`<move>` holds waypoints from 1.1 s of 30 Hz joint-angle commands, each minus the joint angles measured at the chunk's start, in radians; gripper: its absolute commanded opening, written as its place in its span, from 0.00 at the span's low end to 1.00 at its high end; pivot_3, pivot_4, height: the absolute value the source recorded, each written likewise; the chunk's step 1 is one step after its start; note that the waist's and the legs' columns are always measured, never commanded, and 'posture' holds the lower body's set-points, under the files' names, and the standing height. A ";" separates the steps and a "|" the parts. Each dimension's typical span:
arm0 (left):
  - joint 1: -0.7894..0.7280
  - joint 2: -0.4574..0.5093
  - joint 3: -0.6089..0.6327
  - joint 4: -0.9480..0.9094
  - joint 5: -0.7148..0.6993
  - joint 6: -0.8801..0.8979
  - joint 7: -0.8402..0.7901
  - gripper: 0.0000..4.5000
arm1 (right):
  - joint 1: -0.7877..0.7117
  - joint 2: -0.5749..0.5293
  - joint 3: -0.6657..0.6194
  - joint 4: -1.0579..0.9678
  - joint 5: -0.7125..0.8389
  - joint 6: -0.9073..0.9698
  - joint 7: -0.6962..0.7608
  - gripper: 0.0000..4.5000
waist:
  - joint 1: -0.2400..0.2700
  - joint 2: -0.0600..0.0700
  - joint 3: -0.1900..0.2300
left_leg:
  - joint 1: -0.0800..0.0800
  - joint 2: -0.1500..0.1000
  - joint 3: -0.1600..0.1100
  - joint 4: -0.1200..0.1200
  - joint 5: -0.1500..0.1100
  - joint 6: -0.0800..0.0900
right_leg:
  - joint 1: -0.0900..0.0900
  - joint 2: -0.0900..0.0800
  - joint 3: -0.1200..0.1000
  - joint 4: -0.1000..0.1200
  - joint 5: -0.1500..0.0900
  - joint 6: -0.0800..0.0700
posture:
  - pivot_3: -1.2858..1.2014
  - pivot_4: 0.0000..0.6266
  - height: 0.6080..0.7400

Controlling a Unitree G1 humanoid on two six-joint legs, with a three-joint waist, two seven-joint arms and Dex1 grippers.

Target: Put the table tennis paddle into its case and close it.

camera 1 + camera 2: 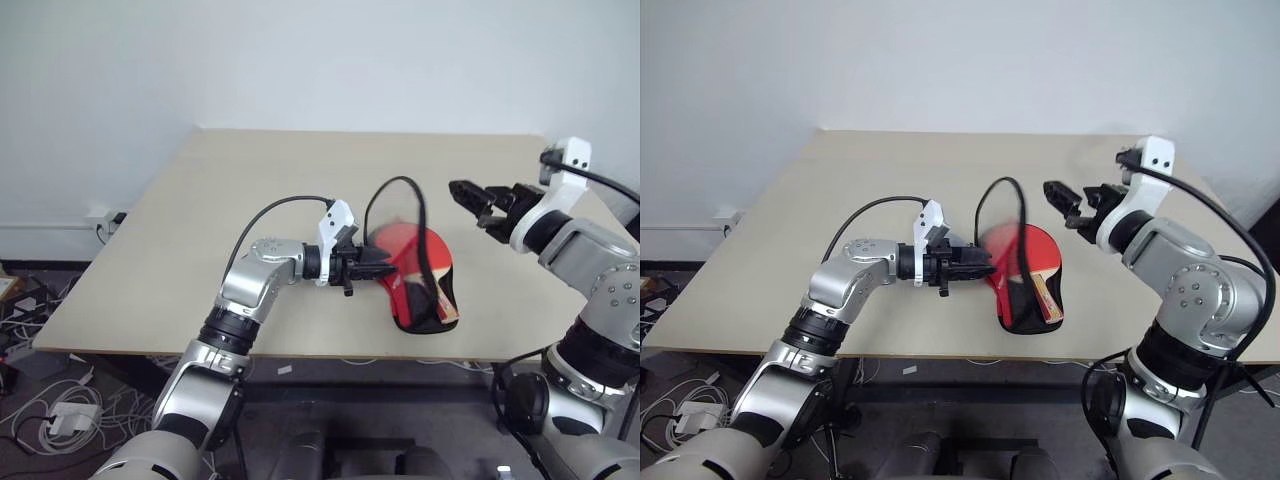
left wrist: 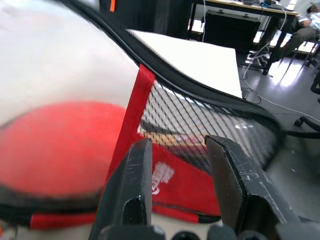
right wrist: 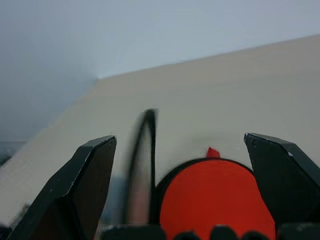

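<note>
The red case [image 1: 432,300] lies open near the table's [image 1: 250,200] front edge. Its clear flap with a black rim [image 1: 398,183] stands up and is blurred. The table tennis paddle [image 1: 412,250] lies inside, red face up, with its wooden handle [image 1: 1045,293] toward the case's black mesh end [image 2: 200,120]. My left gripper [image 1: 388,266] points right at the case's left edge; its fingers [image 2: 137,165] stand a little apart with nothing pinched between them. My right gripper [image 1: 470,200] hovers above and to the right of the case, wide open and empty.
The case sits close to the table's front edge [image 1: 300,352]. Bare tabletop stretches behind and to the left. A white wall stands behind the table. Cables and a power strip [image 1: 60,410] lie on the floor at the left.
</note>
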 commanded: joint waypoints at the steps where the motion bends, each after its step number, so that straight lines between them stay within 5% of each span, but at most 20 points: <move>1: 0.014 0.017 -0.021 -0.022 0.019 -0.028 -0.018 0.38 | 0.049 -0.045 0.052 -0.001 -0.037 -0.050 -0.025 0.98 | 0.000 0.000 0.000 | 0.000 0.000 0.000 0.000 0.000 0.000 | 0.000 0.000 0.000 0.000 0.000 0.000 | 0.52 0.00 0.81; 9: 0.035 -0.061 -0.065 -0.032 0.021 0.002 0.014 0.38 | -0.028 0.019 -0.125 0.033 0.029 -0.176 -0.089 0.98 | 0.004 0.000 0.000 | 0.000 -0.001 -0.002 0.001 0.001 0.001 | 0.000 -0.002 -0.001 0.000 0.000 0.000 | 0.52 0.00 0.81; 15: 0.045 -0.182 -0.060 -0.004 0.030 0.116 0.169 0.38 | 0.002 0.021 -0.091 0.075 0.009 -0.216 -0.131 0.98 | 0.002 0.000 0.000 | 0.000 -0.001 -0.002 0.001 -0.001 0.004 | 0.001 -0.002 -0.001 0.000 0.000 0.000 | 0.52 0.00 0.81; 19: 0.058 -0.215 -0.004 -0.047 -0.013 0.253 0.262 0.57 | 0.047 0.025 -0.055 0.095 -0.004 -0.243 -0.151 0.99 | 0.000 0.001 0.000 | 0.000 -0.001 -0.002 0.001 -0.001 0.005 | 0.001 -0.002 0.000 0.000 0.000 0.000 | 0.52 0.00 0.81; 24: 0.032 -0.234 0.119 -0.044 -0.066 0.443 0.394 0.97 | 0.080 0.025 -0.041 0.114 0.002 -0.262 -0.174 0.99 | 0.000 0.001 0.001 | 0.000 0.000 -0.003 0.001 -0.001 0.005 | 0.001 -0.002 0.000 0.000 0.000 0.000 | 0.52 0.00 0.81; 33: -0.028 -0.340 0.316 0.011 -0.143 0.710 0.596 1.00 | 0.095 0.011 -0.030 0.143 0.006 -0.287 -0.186 0.99 | 0.003 0.000 0.001 | 0.000 -0.001 -0.006 0.002 0.001 0.001 | 0.001 -0.003 -0.003 0.000 0.000 0.000 | 0.52 0.00 0.81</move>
